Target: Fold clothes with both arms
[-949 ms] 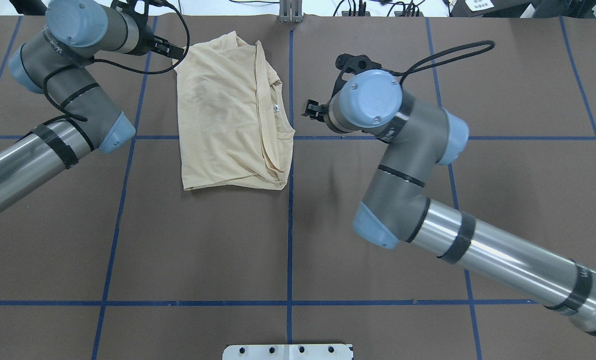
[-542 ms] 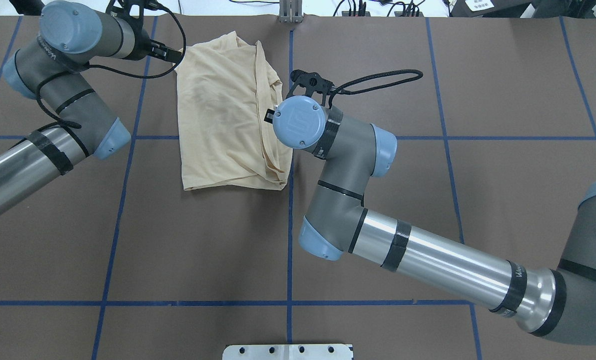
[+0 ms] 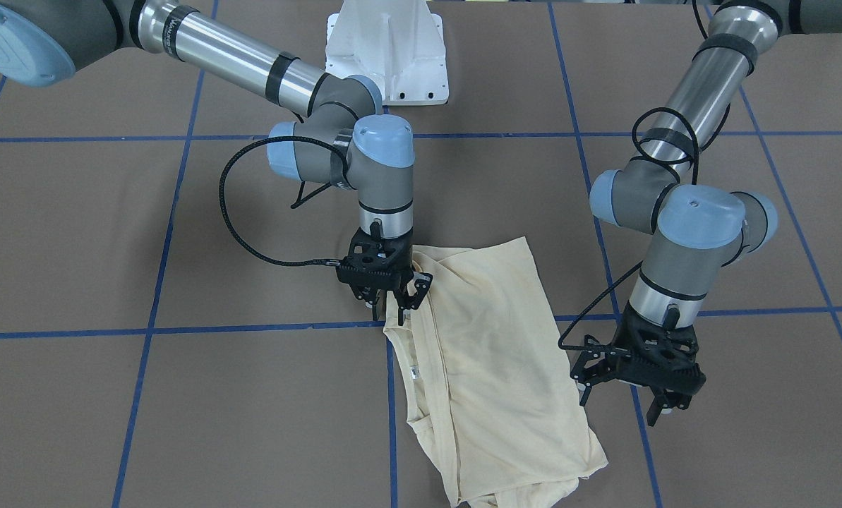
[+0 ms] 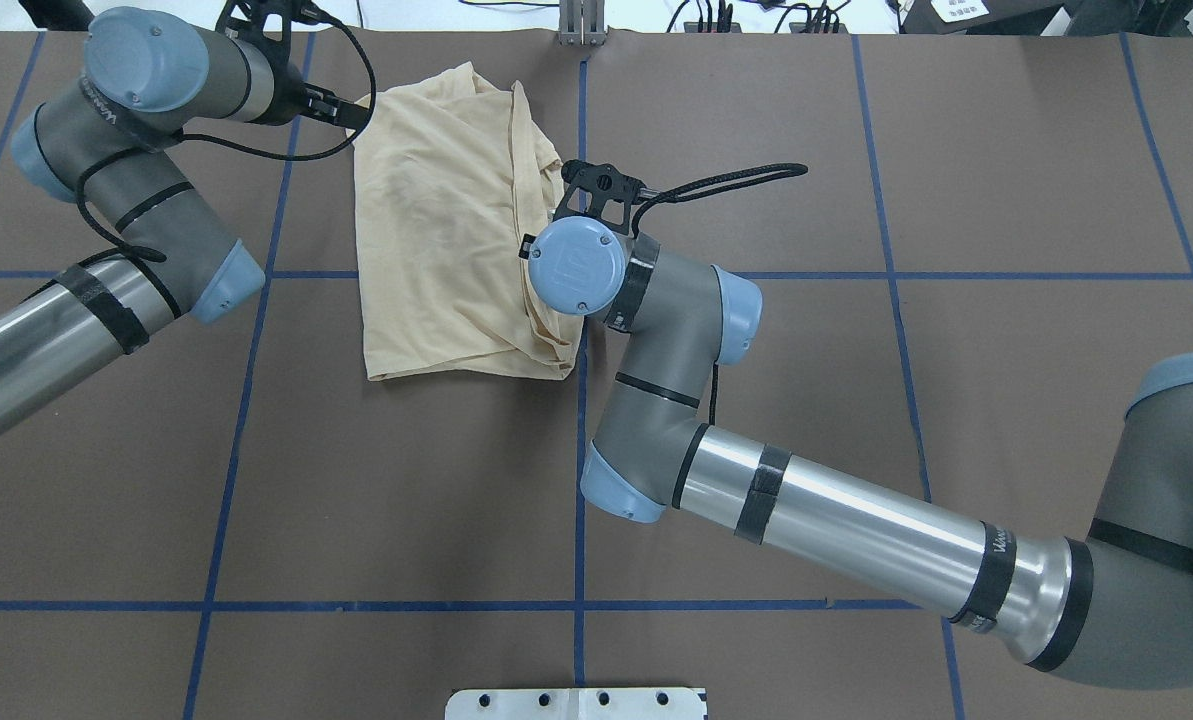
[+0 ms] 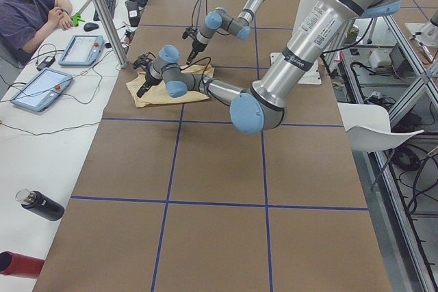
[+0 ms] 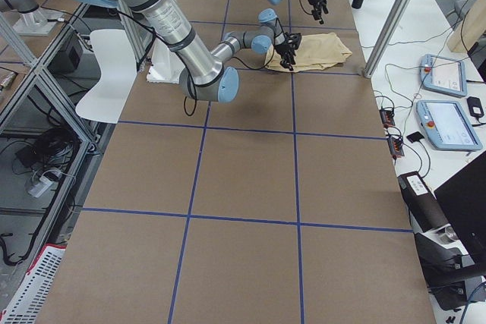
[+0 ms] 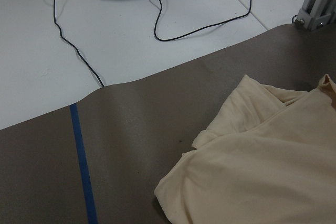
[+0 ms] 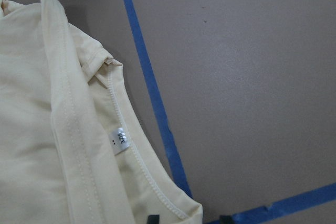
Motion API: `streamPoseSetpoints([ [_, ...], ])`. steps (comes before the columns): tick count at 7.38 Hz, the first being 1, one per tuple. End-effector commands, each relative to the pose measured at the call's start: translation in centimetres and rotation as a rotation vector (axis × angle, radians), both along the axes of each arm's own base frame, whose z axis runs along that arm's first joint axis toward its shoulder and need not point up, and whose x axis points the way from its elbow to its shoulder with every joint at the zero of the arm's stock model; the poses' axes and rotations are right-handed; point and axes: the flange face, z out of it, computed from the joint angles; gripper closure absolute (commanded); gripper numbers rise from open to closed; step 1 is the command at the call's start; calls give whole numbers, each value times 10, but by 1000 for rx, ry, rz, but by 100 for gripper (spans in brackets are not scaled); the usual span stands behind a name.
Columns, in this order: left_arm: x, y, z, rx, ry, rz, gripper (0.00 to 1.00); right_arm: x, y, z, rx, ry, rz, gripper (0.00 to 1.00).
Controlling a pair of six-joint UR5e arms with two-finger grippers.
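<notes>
Cream T-shirt (image 4: 436, 220) lies lengthwise near-to-far, neckline (image 8: 139, 169) facing right.

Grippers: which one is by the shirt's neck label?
The right gripper, down at the collar edge of the shirt near the white label; the left gripper hangs beside the opposite edge.

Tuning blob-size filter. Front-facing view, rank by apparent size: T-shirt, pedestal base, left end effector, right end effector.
1. T-shirt
2. pedestal base
3. left end effector, right end effector: close; left looks larger but sits nearer the camera, so unranked.
</notes>
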Motion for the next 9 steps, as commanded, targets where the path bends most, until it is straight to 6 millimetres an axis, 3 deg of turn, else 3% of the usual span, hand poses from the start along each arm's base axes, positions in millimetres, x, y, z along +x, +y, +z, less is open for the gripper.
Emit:
streamPoseSetpoints([
  [1,1,3,5,-5,-3,3,0,-6,-5,6,3,23,4,53],
  [2,1,3,6,-6,-4,3,0,-8,-6,7,2,29,6,53],
  [3,1,3,6,-5,-3,3,0,-9,-6,8,1,31,6,60],
  [7,-1,5,4,0,0,3,0,-21,-2,4,4,42,3,64],
  [8,-1,5,4,-1,1,2,0,-21,-2,0,6,38,6,100],
  [9,-1,5,3,0,2,2,0,-19,-3,-3,9,36,1,100],
])
